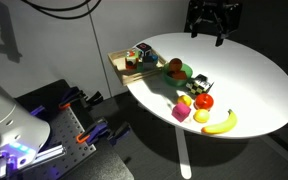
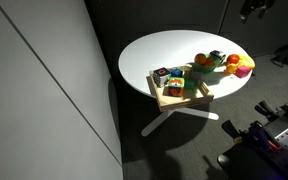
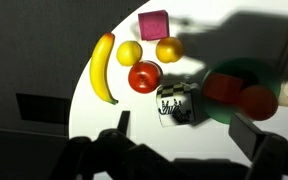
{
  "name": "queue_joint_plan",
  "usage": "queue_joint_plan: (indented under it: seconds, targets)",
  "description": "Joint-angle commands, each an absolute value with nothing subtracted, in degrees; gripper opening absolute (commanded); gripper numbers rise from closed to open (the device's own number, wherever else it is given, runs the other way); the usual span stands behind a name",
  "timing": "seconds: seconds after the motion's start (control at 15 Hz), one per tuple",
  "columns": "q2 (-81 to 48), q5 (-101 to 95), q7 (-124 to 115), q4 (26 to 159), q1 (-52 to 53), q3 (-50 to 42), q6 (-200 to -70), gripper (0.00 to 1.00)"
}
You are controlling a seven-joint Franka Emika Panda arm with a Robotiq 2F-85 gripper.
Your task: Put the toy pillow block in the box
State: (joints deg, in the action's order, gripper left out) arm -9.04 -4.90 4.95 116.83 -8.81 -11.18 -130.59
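Your gripper [image 1: 210, 30] hangs high over the table, jaws spread wide, empty. The toy pillow block [image 3: 177, 103] sits outside the box [image 1: 124, 66], squeezed between the red fruit [image 3: 144, 77] and the green bowl [image 3: 239, 70]. Descend off-centre and you'll likely knock either one.

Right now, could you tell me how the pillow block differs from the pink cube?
The pillow block is black with white patches; the pink cube is plain pink. The block lies beside the red fruit; the cube lies beside the orange fruit. Both are blocky and sit on the table.
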Motion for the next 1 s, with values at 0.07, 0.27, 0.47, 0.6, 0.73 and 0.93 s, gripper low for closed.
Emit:
queue_joint_plan:
  seconds: [0.07,0.27,0.47,0.6,0.73,0.93]
  targets:
    - [-9.3,-5.3,4.6,116.7,-9.4,-10.7,-130.4,1.0]
    - [-9.3,-5.3,4.6,116.7,-9.4,-10.7,-130.4,1.0]
    - [-9.3,-5.3,4.6,116.7,-9.4,-10.7,-130.4,1.0]
    - [-9.3,-5.3,4.6,116.7,-9.4,-10.7,-130.4,1.0]
    - [-11.4,-5.0,3.5,115.0,-9.5,-10.8,-129.6,1.0]
    - [-15.4,-4.4,1.4,113.1,-9.4,-10.8,-130.0,1.0]
